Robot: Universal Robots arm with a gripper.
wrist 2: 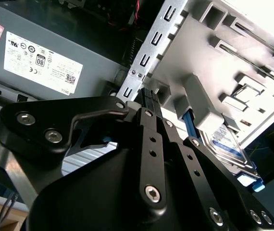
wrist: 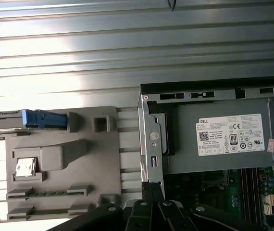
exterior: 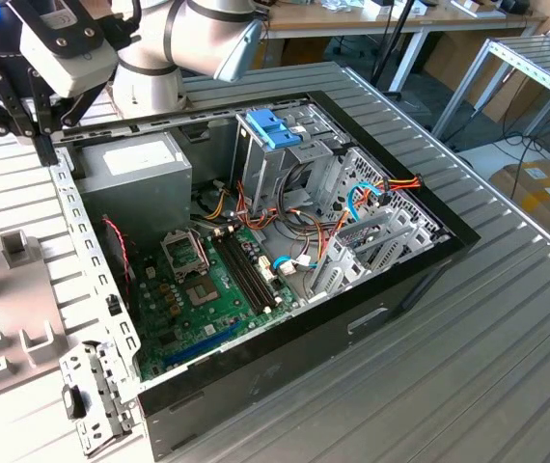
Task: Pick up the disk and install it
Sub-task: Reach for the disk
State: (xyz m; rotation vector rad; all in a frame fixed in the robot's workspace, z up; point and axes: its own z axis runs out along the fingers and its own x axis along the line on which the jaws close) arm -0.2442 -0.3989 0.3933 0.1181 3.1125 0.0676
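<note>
1. The claw (wrist 2: pixel 147 96) is seen with its two fingers brought right together, tip against tip, and nothing is gripped between them.
2. In both wrist views the tips are lined up with the perforated metal edge (wrist: pixel 151 142) of the open computer case (exterior: pixel 352 320).
3. The disk (wrist 2: pixel 223 140) is found near the claw but untouched by it. It is stood on edge in the grey holder (wrist: pixel 79 163), and its white-and-blue label and blue side rails are shown in the second wrist view.
4. The power supply (wrist: pixel 218 139) is seen on the claw's other side, inside the case, so the tips are set between it and the holder.
5. The light-blue latch (exterior: pixel 273 127) is spotted well apart from the claw, across the case.
</note>
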